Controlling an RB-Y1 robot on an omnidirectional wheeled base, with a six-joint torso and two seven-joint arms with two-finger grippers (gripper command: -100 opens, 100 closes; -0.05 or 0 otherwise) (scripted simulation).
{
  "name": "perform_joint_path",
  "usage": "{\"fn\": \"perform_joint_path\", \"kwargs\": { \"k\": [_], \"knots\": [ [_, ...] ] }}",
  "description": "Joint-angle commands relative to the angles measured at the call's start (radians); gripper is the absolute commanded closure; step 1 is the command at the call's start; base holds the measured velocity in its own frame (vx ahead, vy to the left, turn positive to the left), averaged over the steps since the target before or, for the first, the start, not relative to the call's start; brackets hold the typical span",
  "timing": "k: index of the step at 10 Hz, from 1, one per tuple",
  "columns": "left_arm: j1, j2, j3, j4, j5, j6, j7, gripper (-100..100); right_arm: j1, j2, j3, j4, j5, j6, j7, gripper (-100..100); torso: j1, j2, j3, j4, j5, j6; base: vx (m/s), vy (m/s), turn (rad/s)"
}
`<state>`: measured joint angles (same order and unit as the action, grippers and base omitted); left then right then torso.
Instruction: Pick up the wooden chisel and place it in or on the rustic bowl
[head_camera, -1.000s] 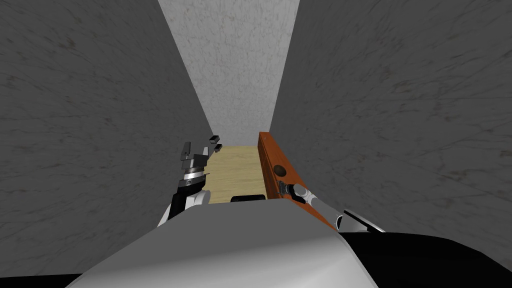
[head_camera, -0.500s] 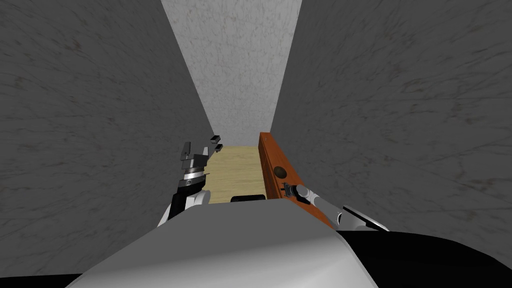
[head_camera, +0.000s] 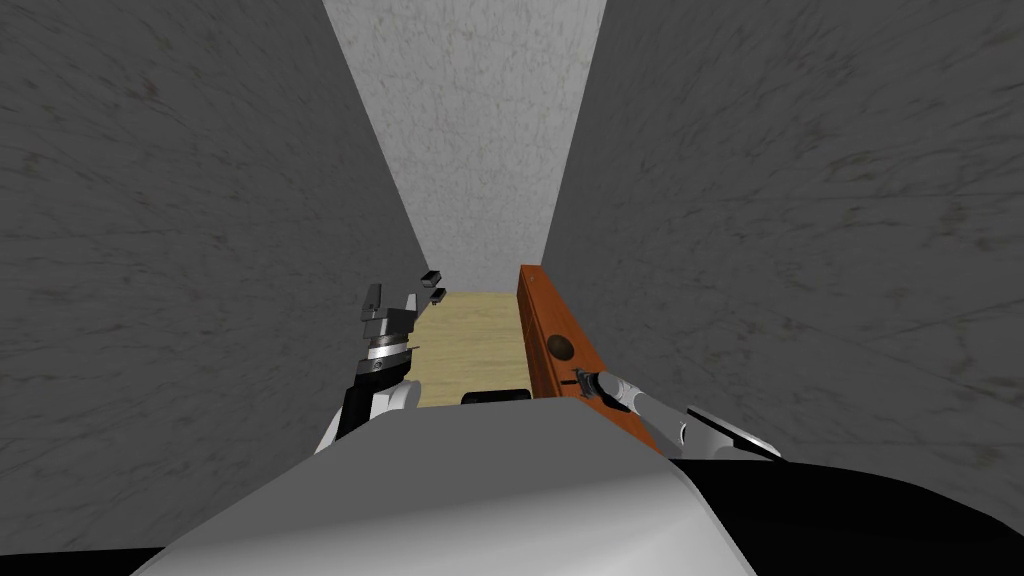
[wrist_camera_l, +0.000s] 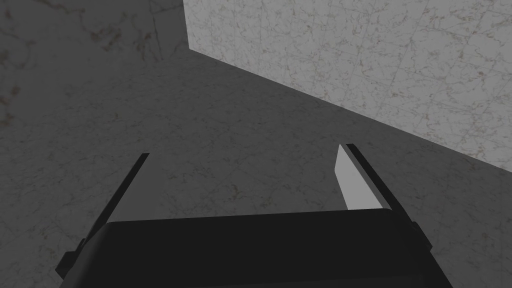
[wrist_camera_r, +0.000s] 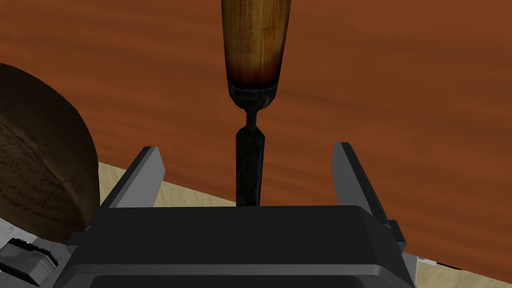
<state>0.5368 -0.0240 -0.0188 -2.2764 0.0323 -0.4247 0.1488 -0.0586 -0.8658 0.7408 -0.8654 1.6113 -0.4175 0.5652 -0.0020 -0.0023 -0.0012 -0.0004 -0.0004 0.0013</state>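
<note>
Probably light and stiff, the wooden-handled, dark-bladed chisel (wrist_camera_r: 256, 50) lies on the reddish-brown wooden top (wrist_camera_r: 400, 100), as does the dark brown round bowl (wrist_camera_r: 40, 165). The right gripper (wrist_camera_r: 246, 148), jaws apart, straddles the chisel's narrow blade, not yet gripping it. The left gripper (wrist_camera_l: 245, 150) is likewise released.

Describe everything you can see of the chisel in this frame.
The chisel has a rounded wooden handle, golden brown, darkening toward a dark metal collar. A thin neck then widens into a narrow dark blade that runs to the right gripper and passes out of sight behind its dark body. It lies against the reddish-brown wooden surface, centred between the open fingers, neither touching it. The handle's far end is cut off by the picture's edge.
</note>
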Motion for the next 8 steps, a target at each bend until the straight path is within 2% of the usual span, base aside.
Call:
{"fn": "perform_joint_path", "kwargs": {
  "k": [1,2,3,4,5,7,8],
  "knots": [
    [0.000,0.000,0.000,0.000,0.000,0.000,0.000,0,-0.014,-0.003,0.015,0.036,0.025,0.004,0.008,-100,0.000,0.000,0.000,0.000,0.000,0.000,0.035,-0.029,0.015],
    [0.000,0.000,0.000,0.000,0.000,0.000,0.000,0,-0.015,-0.002,0.027,0.049,0.042,0.010,0.007,-100,0.000,-0.001,0.000,0.000,0.000,0.000,0.035,-0.042,0.003],
    [0.000,0.000,0.000,0.000,0.000,0.000,0.000,0,-0.014,-0.003,0.023,0.036,0.036,0.007,0.001,-100,-0.001,-0.001,0.000,0.000,0.000,0.000,0.015,-0.022,0.003],
    [0.000,0.000,0.000,0.000,0.000,0.000,0.000,0,-0.015,-0.003,0.025,0.037,0.040,0.008,-0.003,0,0.001,0.000,0.000,0.000,0.000,0.000,0.000,0.000,0.000],
    [0.000,0.000,0.000,0.000,0.000,0.000,0.000,0,-0.001,0.029,0.031,0.059,0.042,0.041,0.004,-100,0.002,0.001,0.001,0.000,0.000,0.000,0.030,-0.024,0.042],
    [0.000,0.000,0.000,0.000,0.000,0.000,0.000,0,0.013,0.060,0.038,0.081,0.044,0.075,0.010,-100,-0.001,-0.002,-0.001,0.000,0.000,0.000,0.067,-0.063,0.049],
    [0.000,0.000,0.000,0.000,0.000,0.000,0.000,0,0.011,0.042,0.041,0.059,0.054,0.063,-0.008,-100,-0.002,-0.003,-0.002,-0.001,-0.001,0.000,0.036,-0.038,0.013]
  ]
}}
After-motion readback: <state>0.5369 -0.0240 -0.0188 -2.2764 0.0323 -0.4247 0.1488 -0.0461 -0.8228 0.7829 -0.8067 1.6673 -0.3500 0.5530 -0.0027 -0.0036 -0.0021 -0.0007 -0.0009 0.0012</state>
